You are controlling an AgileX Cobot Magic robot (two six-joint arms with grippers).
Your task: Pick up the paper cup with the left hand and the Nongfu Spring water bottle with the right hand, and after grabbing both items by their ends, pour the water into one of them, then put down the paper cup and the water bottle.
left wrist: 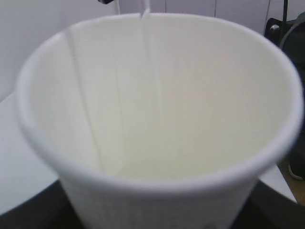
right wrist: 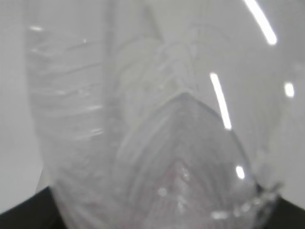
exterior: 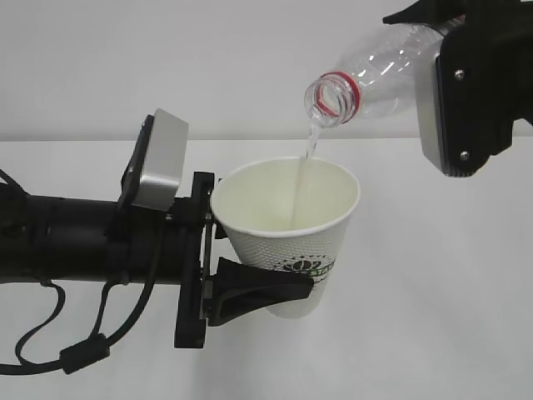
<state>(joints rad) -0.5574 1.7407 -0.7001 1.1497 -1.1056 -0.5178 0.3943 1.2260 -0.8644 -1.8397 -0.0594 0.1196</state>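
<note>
White table [exterior: 466, 333] fills lower part of exterior view; pale wall behind.

Left hand [exterior: 250, 267] enters from 9 o'clock, lying level, silver-grey box on top, black cables looping beneath. Jaws closed around lower body of the paper cup [exterior: 291, 242], one black finger across cup's near side at about 7 o'clock of the cup. Cup held off the table, near centre of frame, nearly upright, mouth open upward. Green logo showing low on cup wall, partly hidden by finger.

Right hand [exterior: 475, 92] at 1–2 o'clock of frame, black screwed panel facing camera. Gripping base end of the Nongfu Spring water bottle [exterior: 383, 71]; bottle tilted mouth-down toward 8 o'clock, red neck ring visible, cap off. Bottle mouth above cup rim at cup's 12 o'clock, not touching. Label not seen from this side.

The water [exterior: 310, 150] falling as thin clear stream from bottle mouth into cup, running down far inner wall.

Left wrist view: cup interior [left wrist: 157, 119] fills frame; stream along back wall, pale pool at bottom.

Right wrist view: blurred clear bottle wall [right wrist: 157, 119] only; fingers not distinguishable.
</note>
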